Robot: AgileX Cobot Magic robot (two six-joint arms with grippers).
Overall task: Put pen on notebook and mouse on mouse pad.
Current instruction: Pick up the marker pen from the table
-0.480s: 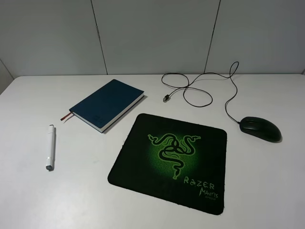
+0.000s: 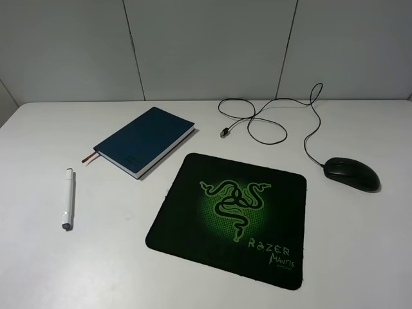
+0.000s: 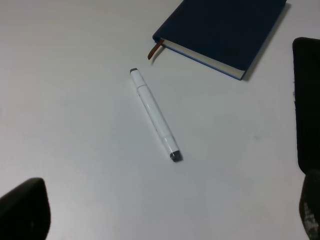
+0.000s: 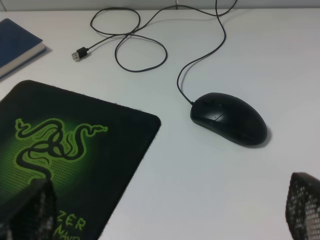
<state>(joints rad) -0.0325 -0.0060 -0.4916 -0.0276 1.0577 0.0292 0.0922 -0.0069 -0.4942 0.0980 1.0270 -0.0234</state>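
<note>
The left gripper hangs above the white table with its two dark fingers spread wide and nothing between them. Just ahead of it, in line with the gap and clear of both fingers, the short, thick white pen lies flat on the bare table. Farther ahead lies the dark teal-blue hardcover notebook, closed, its reddish-brown ribbon trailing from the corner nearest the pen; pen and notebook are near each other but do not touch. The right gripper is likewise parted wide and empty, its fingertips showing a mesh-like texture. Ahead of it, towards one finger, the glossy black oval mouse sits on the table just beside the large black mouse pad with the green snake logo, not on it. The pad lies ahead of the other finger. The thin black cable loops away beyond the mouse to a plug lying on the table. The high camera shows neither arm nor gripper, but it alone takes in all four things at once, along with the pad's full green lettering. Only the wrist cameras show the fingers.
</note>
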